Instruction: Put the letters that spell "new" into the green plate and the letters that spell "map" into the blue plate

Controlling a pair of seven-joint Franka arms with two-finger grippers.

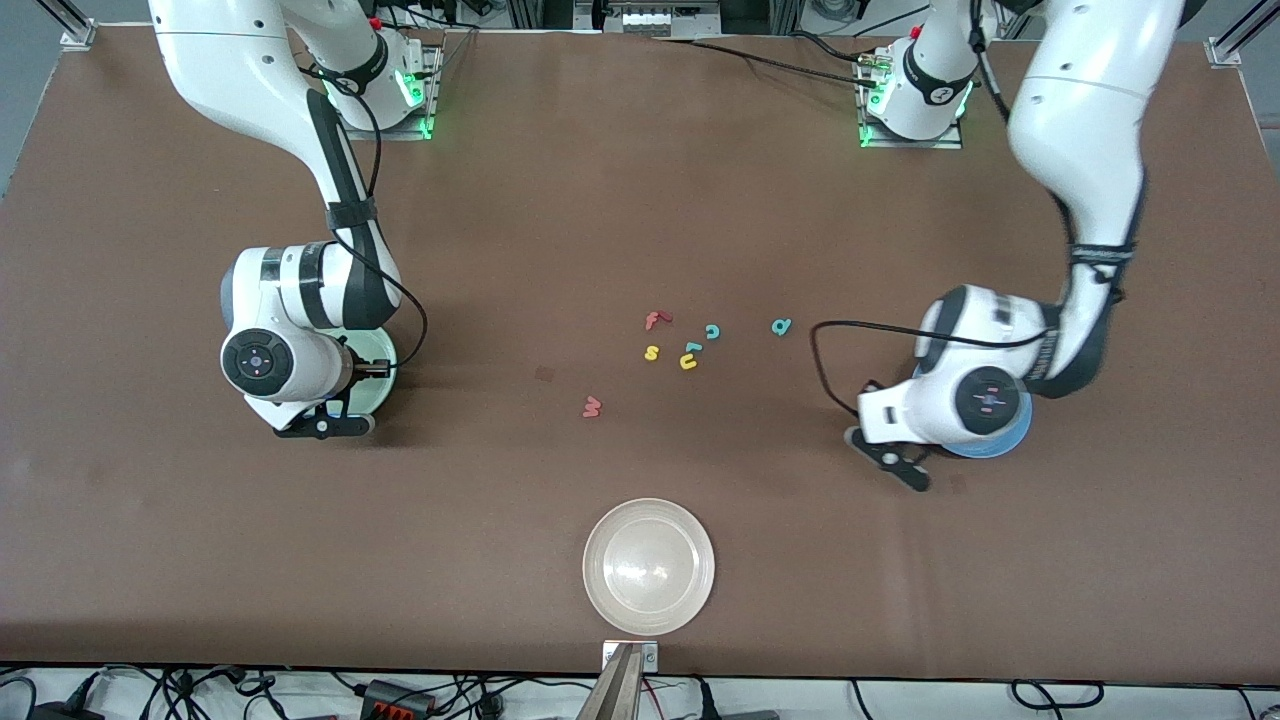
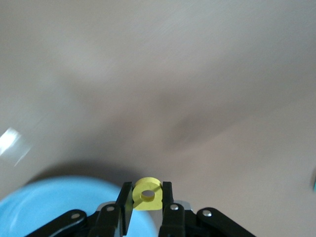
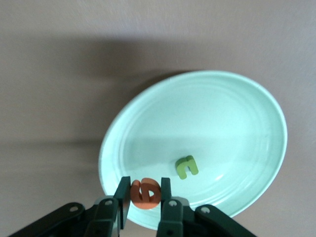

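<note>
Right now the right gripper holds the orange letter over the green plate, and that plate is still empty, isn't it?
Not quite. The right gripper does hold the orange letter over the green plate, but the plate is not empty: the dark green letter already lies in it, as the right wrist view shows.

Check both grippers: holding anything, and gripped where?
Left gripper pinches the yellow p at its lower part, round loop sticking out. Right gripper clamps the orange e by its two sides, over the green plate.
</note>
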